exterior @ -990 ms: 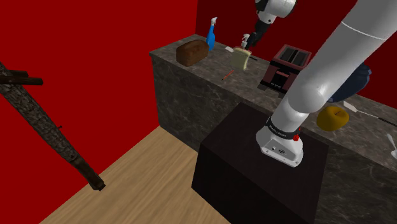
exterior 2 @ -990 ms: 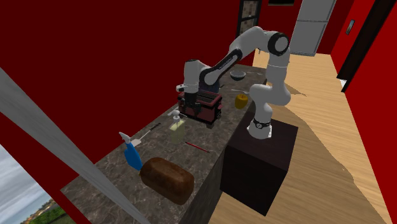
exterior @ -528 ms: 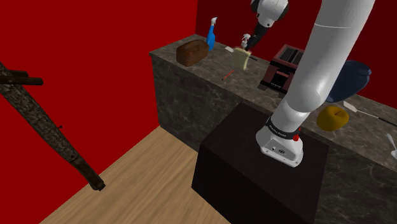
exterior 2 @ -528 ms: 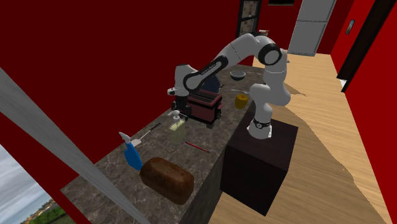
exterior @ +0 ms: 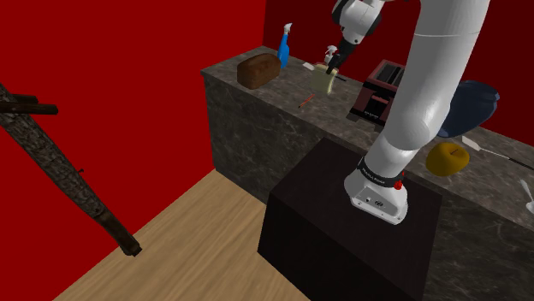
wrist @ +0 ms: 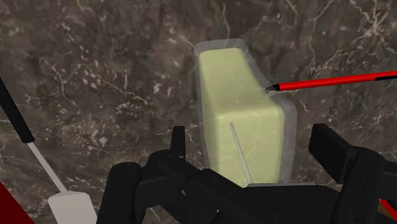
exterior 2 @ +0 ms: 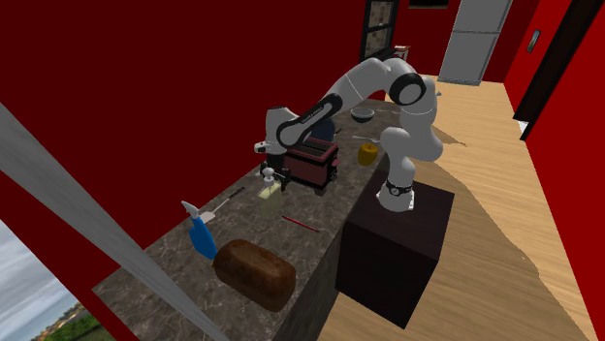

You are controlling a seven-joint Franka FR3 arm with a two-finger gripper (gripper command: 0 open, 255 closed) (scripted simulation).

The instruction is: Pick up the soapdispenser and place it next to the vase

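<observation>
One wide-spread hand (wrist: 249, 135) astride soap dispenser (wrist: 238, 108)

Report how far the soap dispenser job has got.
Done: the approach; the gripper hangs right over the soap dispenser. In hand: the grasp; the fingers stand open either side of it, not touching. Left: closing, lifting it off the counter, and placing it.

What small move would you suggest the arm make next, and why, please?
Probably lower a little, then close. The open fingers straddle the yellowish soap dispenser without touching it, and in the shoulder view the gripper hangs near its top.
</observation>
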